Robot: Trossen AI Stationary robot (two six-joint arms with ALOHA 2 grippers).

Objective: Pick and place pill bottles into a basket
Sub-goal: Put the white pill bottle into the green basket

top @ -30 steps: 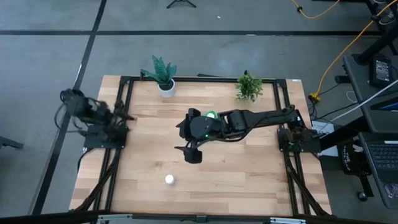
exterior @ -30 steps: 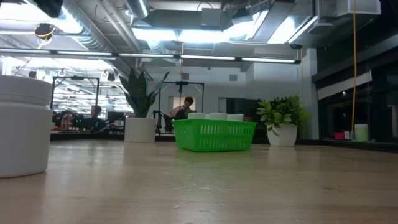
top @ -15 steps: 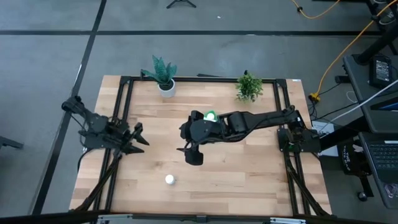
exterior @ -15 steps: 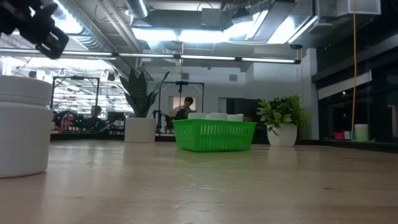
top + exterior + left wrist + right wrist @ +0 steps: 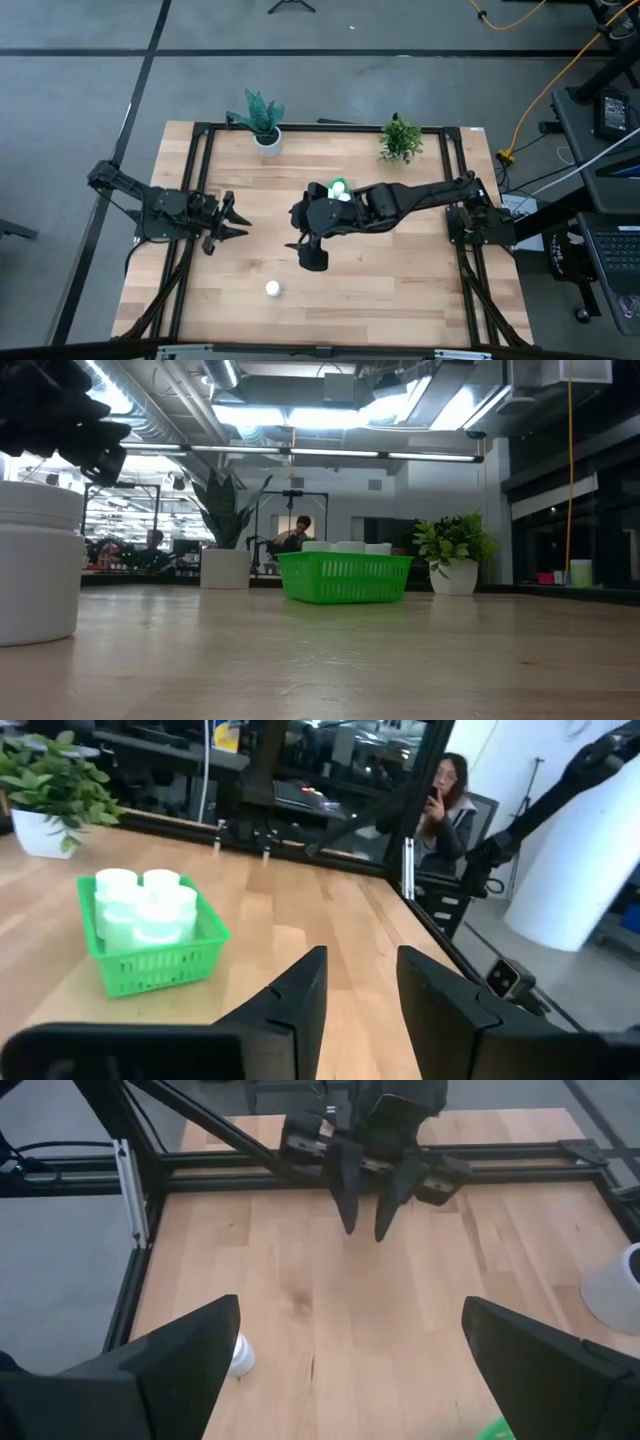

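Observation:
The green basket (image 5: 150,945) stands at the table's middle, partly under my right arm in the high view (image 5: 338,186), with several white pill bottles (image 5: 140,905) upright inside it. One more pill bottle (image 5: 272,289) stands alone on the table near the front edge; it is close to the low camera (image 5: 35,565). My left gripper (image 5: 235,222) is partly closed and empty above the table's left part, pointing toward the basket. My right gripper (image 5: 302,236) is wide open and empty, left of the basket and facing my left gripper (image 5: 365,1210).
A snake plant in a white pot (image 5: 262,122) and a bushy plant (image 5: 400,138) stand at the far edge. Black frame rails (image 5: 190,180) run along the table's sides. A person (image 5: 445,800) sits beyond the table.
My left arm has swung out from its folded place at the table's left edge, and its gripper has gone toward the table's middle and a little toward the near edge, closing partway. It has come into the low view at the upper left.

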